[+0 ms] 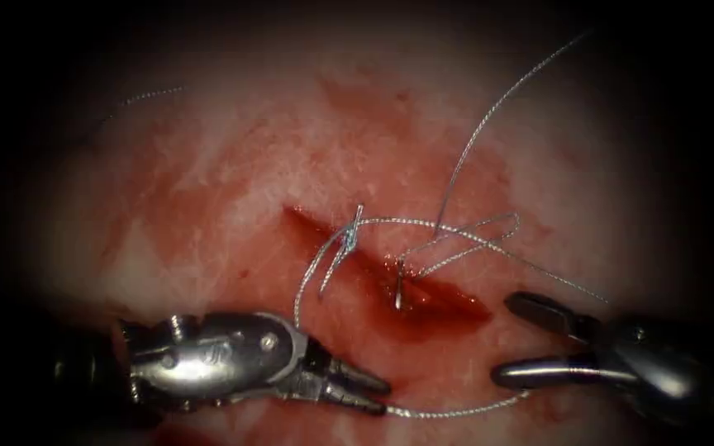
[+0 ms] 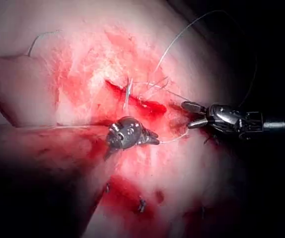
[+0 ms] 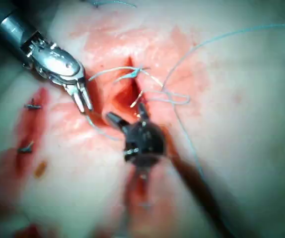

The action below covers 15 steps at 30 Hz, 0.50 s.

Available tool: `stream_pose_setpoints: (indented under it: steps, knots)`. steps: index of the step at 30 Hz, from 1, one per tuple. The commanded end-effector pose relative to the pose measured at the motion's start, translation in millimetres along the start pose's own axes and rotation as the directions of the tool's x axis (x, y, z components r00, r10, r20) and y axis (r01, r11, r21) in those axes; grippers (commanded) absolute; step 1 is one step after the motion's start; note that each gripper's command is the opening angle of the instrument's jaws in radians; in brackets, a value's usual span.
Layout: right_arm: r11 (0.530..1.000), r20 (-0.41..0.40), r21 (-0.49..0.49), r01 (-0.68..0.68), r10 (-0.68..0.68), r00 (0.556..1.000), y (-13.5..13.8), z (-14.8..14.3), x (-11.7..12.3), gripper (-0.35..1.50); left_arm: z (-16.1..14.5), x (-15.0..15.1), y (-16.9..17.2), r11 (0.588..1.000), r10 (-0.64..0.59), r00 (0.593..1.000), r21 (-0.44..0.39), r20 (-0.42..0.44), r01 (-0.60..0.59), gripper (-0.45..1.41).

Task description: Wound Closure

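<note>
Both needle drivers sit low over the tissue [image 1: 208, 165], a slab of pork belly smeared with red fluid [image 1: 200, 206] around a slanting cut [image 1: 423, 301]. Left tool [image 1: 369, 395], coming in from the near left, has its jaws nearly together, and the thread [image 1: 456, 410] runs from their tips along the near edge of the wound; it appears to be pinched there, though the contact is hard to read. Right tool [image 1: 516, 339] stands with its jaws wide apart and holds nothing, one blade above and one below, just right of the cut's lower end. A slim, glinting sliver at the cut's middle [image 1: 399, 291] looks like the needle standing in the tissue, but it is too small to be sure. Loose thread lies in loops across the wound, one stitch [image 1: 351, 235] already crossing its upper part and a long strand arcing away up and right. Judged from this, the risk is tangling: a pull on the slack loops could snag the open right jaws or drag on the stitch and tear the soft wound edge.
</note>
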Motion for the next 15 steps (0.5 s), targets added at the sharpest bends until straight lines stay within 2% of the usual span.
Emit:
stream_pose_setpoints:
  steps: [1, 7, 11, 15]
  knots:
    - [1.0, 0.0, 0.003, -0.001, 0.001, 1.0, -0.4, 0.6, -0.6, 1.28, 0.8, -0.3, 0.5, 0.998, -0.061, 0.998, -0.026, -0.013, 0.061, -0.35]
    - [1.0, 0.0, 0.007, 0.0, 0.0, 1.0, -0.5, 0.6, -0.6, 1.28, -0.1, 1.1, 4.0, 0.968, -0.216, 0.976, -0.131, -0.003, 0.214, -0.35]
    - [1.0, 0.0, 0.007, 0.0, 0.0, 1.0, -0.6, 0.6, -0.6, 1.28, -2.4, 2.1, 5.5, 0.944, -0.278, 0.96, -0.183, 0.007, 0.275, -0.35]
    - [1.0, 0.0, 0.007, -0.001, 0.0, 1.0, -0.6, 0.6, -0.6, 1.28, -3.2, 2.2, 6.1, 0.921, -0.334, 0.943, -0.21, 0.002, 0.327, -0.35]
